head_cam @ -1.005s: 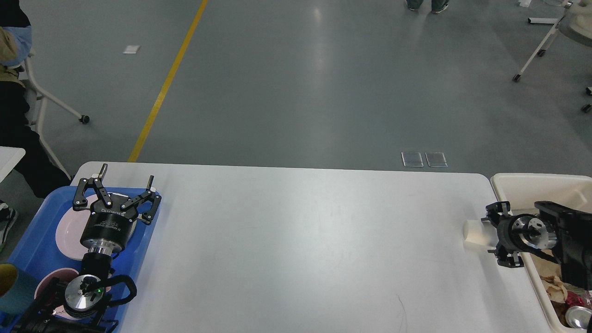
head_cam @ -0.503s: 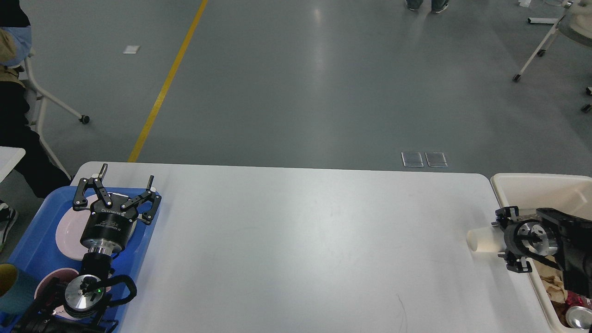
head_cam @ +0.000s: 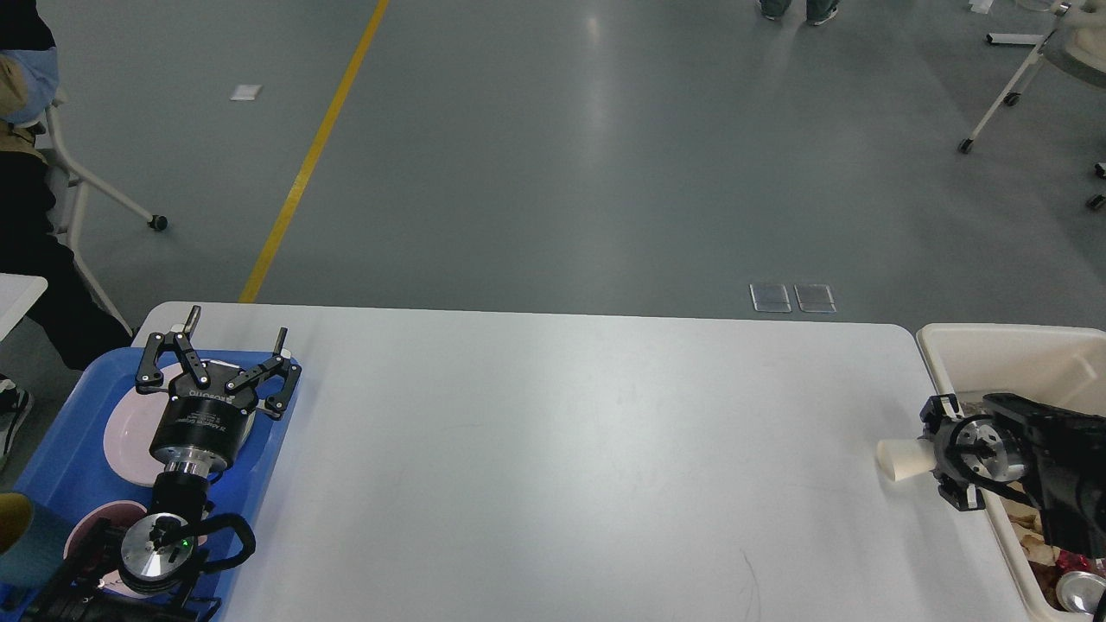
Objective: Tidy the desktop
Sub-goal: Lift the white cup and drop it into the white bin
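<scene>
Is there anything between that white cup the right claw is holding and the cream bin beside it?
Nothing visible. The white cup, held by the right gripper, hangs at the desktop's right edge, right beside the bin's near wall.

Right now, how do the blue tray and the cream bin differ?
The blue tray sits at the desktop's left end, shallow and flat; the cream bin stands at the right end, deep-walled. The tray holds pink plates laid flat; the bin holds crumpled trash and a can. The open left gripper hovers over the tray; the right gripper, by the bin's rim, grips a white cup. Both are open-topped plastic containers.
</scene>
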